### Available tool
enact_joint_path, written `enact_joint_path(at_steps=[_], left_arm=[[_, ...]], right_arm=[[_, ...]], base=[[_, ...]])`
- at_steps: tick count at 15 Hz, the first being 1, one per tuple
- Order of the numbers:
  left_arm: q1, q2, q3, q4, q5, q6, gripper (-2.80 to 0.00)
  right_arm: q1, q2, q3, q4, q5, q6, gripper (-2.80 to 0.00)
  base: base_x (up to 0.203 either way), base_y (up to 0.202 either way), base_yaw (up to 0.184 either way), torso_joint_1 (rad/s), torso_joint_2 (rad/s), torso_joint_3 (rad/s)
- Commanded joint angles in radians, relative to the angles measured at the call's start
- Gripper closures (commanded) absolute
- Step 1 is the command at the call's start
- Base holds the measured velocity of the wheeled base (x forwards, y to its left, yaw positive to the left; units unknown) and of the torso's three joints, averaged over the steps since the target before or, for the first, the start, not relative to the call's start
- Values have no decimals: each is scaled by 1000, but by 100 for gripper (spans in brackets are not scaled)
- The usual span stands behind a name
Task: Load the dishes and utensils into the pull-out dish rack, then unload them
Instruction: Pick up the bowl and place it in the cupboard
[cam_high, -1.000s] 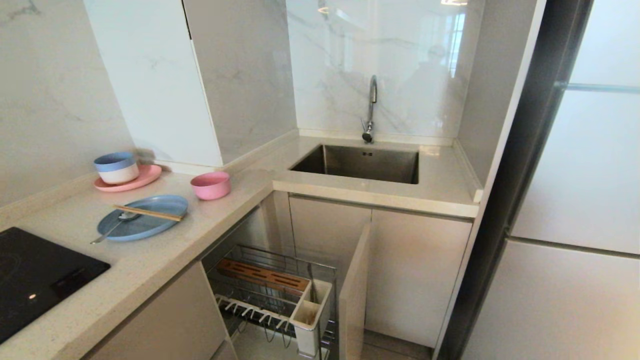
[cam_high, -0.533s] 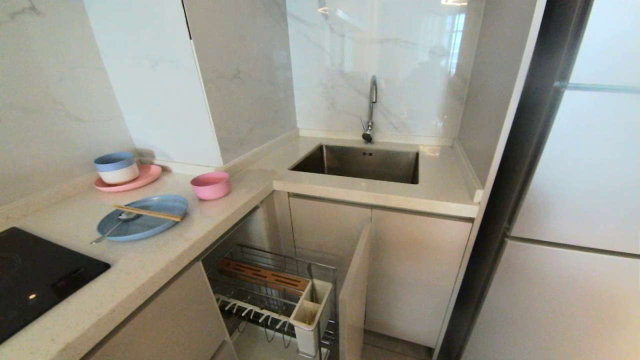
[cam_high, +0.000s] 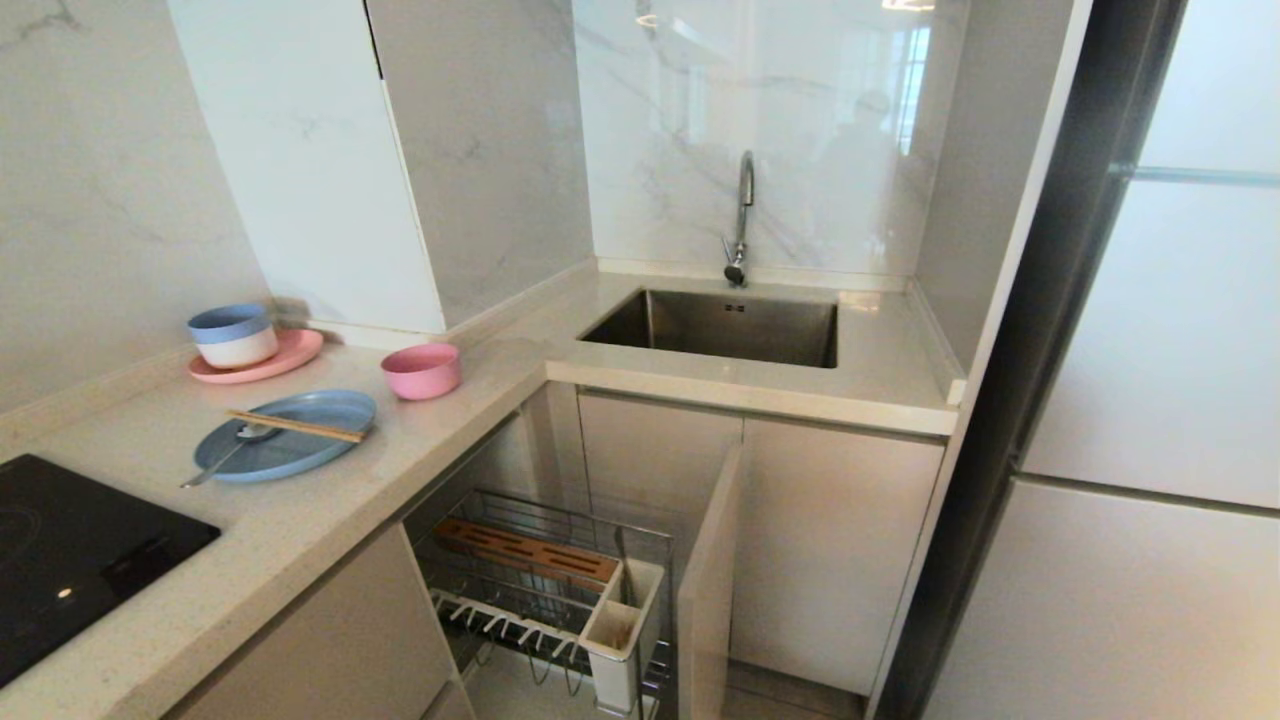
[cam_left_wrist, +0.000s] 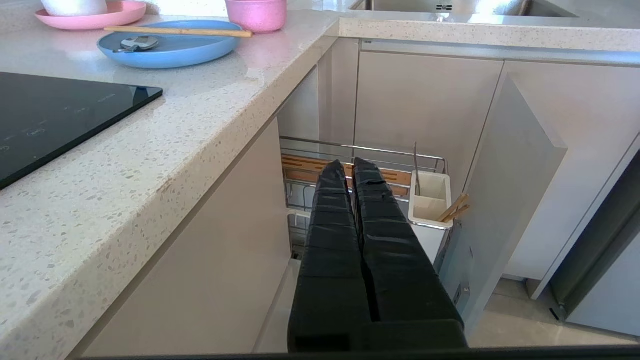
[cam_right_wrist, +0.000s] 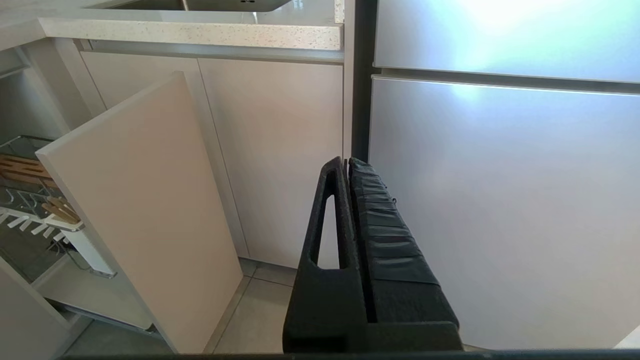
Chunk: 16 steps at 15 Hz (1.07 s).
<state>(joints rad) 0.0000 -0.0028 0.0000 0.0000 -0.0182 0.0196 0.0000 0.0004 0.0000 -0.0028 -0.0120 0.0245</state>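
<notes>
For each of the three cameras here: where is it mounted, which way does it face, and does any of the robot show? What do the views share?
Head: high, looking down at the counter, sink and pull-out dish rack; no arm shows.
Left wrist: low, behind the shut left gripper, facing the rack under the counter.
Right wrist: low, behind the shut right gripper, facing cabinet doors and the fridge.
Shared: all three show the rack's beige front panel.

Left gripper (cam_left_wrist: 349, 164): jaws closed, empty, low before the pull-out dish rack (cam_left_wrist: 350, 165). Right gripper (cam_right_wrist: 346, 162): jaws closed, empty, parked right of it.
</notes>
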Motion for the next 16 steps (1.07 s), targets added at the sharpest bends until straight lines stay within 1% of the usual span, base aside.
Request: enact_joint_path(at_steps=[1,8,16], left_arm=[[0,0,0,0,0,0,0],[0,0,0,-2,1,3,0],[0,0,0,-2,1,3,0]], right_arm=[[0,1,0,0,0,0,0],[0,1,0,0,0,0,0],[0,0,0,0,0,0,0]], base=[[0,0,0,0,0,0],[0,0,0,-1,0,-12],[0,0,0,3,2,-186]])
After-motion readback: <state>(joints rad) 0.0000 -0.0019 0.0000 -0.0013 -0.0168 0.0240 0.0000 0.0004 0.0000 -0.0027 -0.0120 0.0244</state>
